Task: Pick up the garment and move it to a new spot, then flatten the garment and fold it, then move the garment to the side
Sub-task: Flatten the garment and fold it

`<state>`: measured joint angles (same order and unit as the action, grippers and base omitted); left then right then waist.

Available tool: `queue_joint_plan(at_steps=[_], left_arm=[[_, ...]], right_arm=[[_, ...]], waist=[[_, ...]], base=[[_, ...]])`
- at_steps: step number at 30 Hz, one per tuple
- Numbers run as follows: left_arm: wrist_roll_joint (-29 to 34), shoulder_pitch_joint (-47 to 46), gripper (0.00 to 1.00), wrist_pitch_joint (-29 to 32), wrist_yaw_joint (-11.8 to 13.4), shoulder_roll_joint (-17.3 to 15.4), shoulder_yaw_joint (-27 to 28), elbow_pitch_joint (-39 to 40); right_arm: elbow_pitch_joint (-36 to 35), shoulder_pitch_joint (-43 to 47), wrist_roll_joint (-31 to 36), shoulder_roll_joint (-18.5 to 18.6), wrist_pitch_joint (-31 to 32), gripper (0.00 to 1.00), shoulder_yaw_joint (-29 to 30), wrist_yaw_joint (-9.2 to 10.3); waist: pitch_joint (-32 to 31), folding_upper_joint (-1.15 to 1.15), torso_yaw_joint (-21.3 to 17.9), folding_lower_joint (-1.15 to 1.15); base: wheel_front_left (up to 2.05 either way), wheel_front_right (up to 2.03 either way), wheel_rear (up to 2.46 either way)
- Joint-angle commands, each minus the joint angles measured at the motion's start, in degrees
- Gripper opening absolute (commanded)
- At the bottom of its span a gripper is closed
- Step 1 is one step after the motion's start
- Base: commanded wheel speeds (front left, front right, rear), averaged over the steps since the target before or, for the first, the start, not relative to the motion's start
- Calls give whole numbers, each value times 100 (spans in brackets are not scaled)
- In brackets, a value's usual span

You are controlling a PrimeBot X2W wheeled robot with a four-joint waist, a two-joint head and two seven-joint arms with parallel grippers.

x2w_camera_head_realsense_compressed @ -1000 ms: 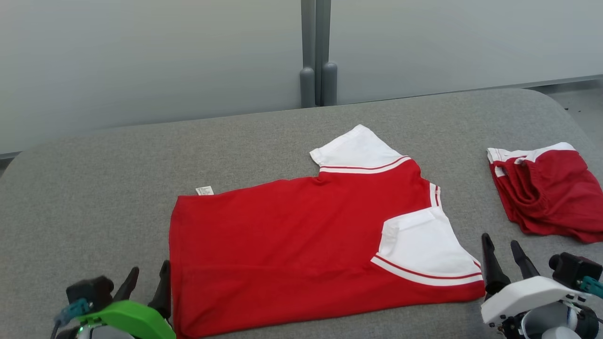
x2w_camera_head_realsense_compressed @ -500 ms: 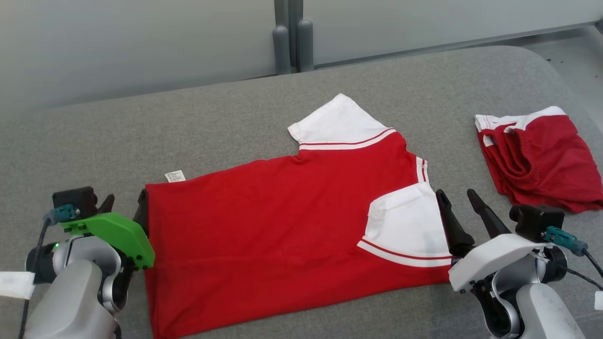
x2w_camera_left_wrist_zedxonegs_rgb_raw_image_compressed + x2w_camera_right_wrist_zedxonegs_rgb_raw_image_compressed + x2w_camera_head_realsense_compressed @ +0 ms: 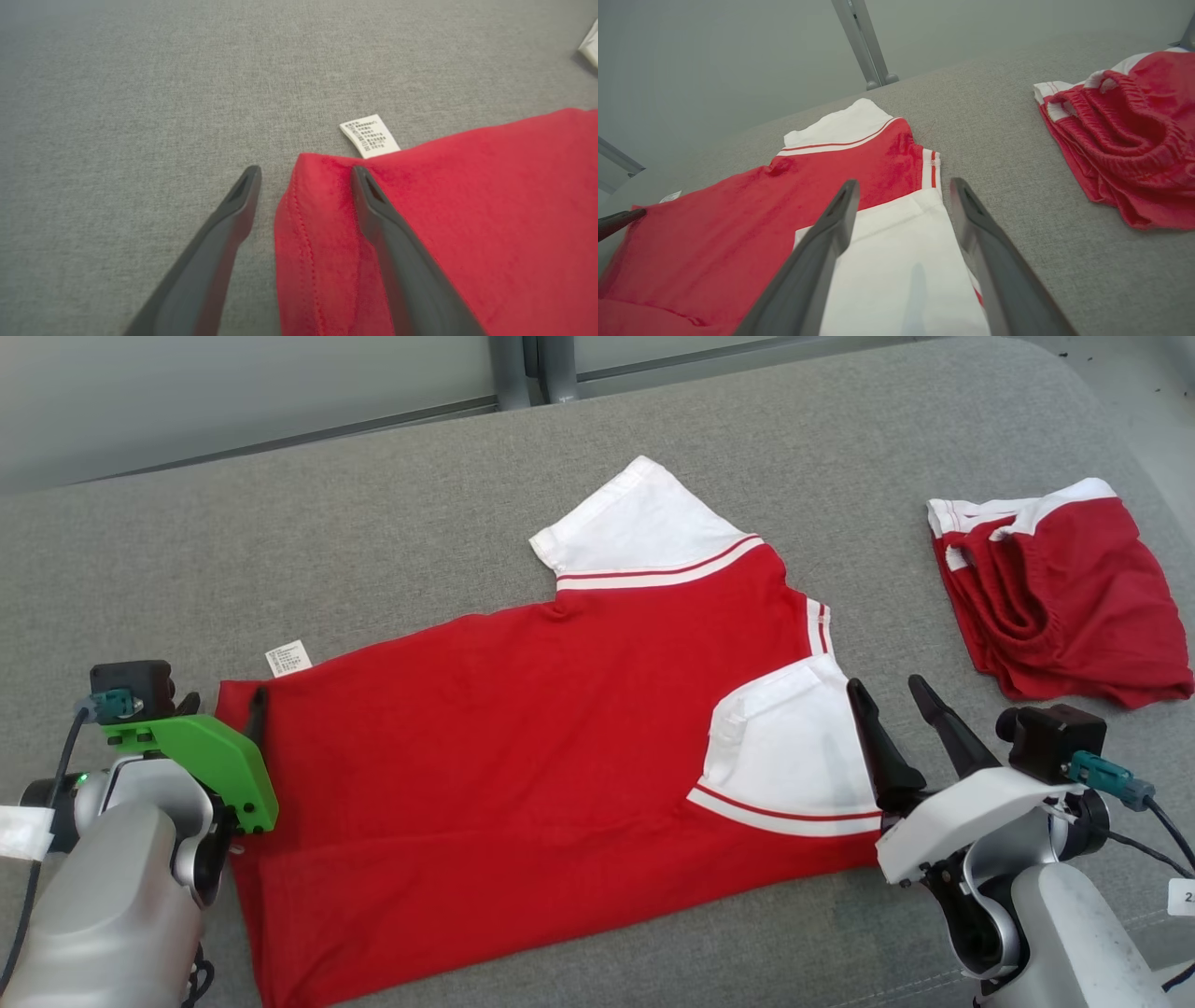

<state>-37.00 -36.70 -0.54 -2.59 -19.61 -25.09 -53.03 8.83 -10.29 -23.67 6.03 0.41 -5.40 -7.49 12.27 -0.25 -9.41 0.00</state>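
Head view: the garment (image 3: pixel 523 737), a red tee w/ white sleeves, lay spread flat across the middle of the grey table (image 3: pixel 373 523), hem end toward the robot's left, neck end toward its right. The far sleeve (image 3: pixel 635 523) stuck out toward the wall (image 3: pixel 187 392); the near sleeve (image 3: pixel 794 747) was folded in over the red body. A small white label (image 3: pixel 288 658) poked out at the hem's far corner. The left claw (image 3: pixel 224 709), under a green cover (image 3: pixel 215 761), was at that hem corner, jaws apart, one finger over the red cloth & the other off it. The right claw (image 3: pixel 887 689) sat just beside the near sleeve's outer edge, jaws wide apart, holding nothing. A 2nd item, folded red shorts (image 3: pixel 1064 607) w/ white trim, lay well apart at the table's right end.

Left wrist view: both dark fingers (image 3: pixel 224 233) were spread, straddling the tee's corner: one over bare table, the other over red cloth just inside the stitched hem. The label lay just beyond the tips. Couldn't tell if the tips touched cloth; no grip on it.

Right wrist view: the fingers (image 3: pixel 817 252) were spread over the near sleeve, one above the white cloth, the other along its edge over the table. No cloth pinched. Beyond them: red body, striped neck edge, far sleeve. The shorts were at upper right, elastic waistband (image 3: pixel 1120 102) facing the cam. A dark finger tip (image 3: pixel 619 220) of the other arm showed at the left edge, at the tee's hem.
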Motion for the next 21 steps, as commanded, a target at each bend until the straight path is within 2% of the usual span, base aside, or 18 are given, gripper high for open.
queue_joint_plan(at_steps=[1, 2, 3, 4, 6, 7, 8, 9, 17, 18, 20, 21], left_arm=[[35, -110, 100, -1, -40, -15, -19, -48], [43, -165, 100, 13, -43, -21, -31, -123], [55, -210, 78, 38, -57, -25, -51, -203], [68, -246, 48, 44, -71, -23, -69, -268], [70, -339, 34, 46, -115, -25, -98, -375], [72, -378, 34, 20, -141, -24, -112, -415], [74, -432, 5, -14, -179, -10, -145, -490], [75, -454, 0, -34, -197, 4, -161, -533], [42, -577, 0, -97, -292, 110, -248, -850], [47, -594, 3, -101, -300, 124, -262, -892], [38, -627, 18, -114, -309, 156, -286, -964], [26, -641, 13, -110, -319, 164, -293, -995]], right_arm=[[17, -71, -31, 25, -27, 100, -14, 0], [24, -97, -35, 26, -34, 100, -33, 0], [34, -119, -37, 29, -39, 100, -50, 0], [46, -141, -40, 35, -45, 100, -63, 0], [53, -184, -57, 49, -53, 100, -82, 0], [62, -196, -68, 55, -64, 100, -89, 0], [79, -210, -83, 72, -71, 100, -105, 0], [92, -223, -89, 82, -71, 100, -108, 0], [68, -436, -91, 174, -38, 100, -194, 0], [64, -460, -96, 182, -34, 100, -200, 0], [66, -503, -96, 208, -27, 100, -207, 0], [69, -522, -99, 217, -29, 100, -204, 0]], waist=[[47, 25, -27, 0], [61, 25, -30, 0], [72, 25, -33, 0], [83, 25, -35, 0], [104, 25, -33, 0], [107, 25, -29, 0], [106, 25, -23, 0], [105, 25, -21, 0], [87, 25, 19, 0], [82, 25, 23, 0], [73, 25, 34, 0], [71, 25, 40, 0]], base=[[0, 0, 0], [0, 0, 0], [0, 0, 0], [0, 0, 0], [0, 0, 0], [0, 0, 0], [0, 0, 0], [0, 0, 0], [0, 0, 0], [0, 0, 0], [0, 0, 0], [0, 0, 0]])
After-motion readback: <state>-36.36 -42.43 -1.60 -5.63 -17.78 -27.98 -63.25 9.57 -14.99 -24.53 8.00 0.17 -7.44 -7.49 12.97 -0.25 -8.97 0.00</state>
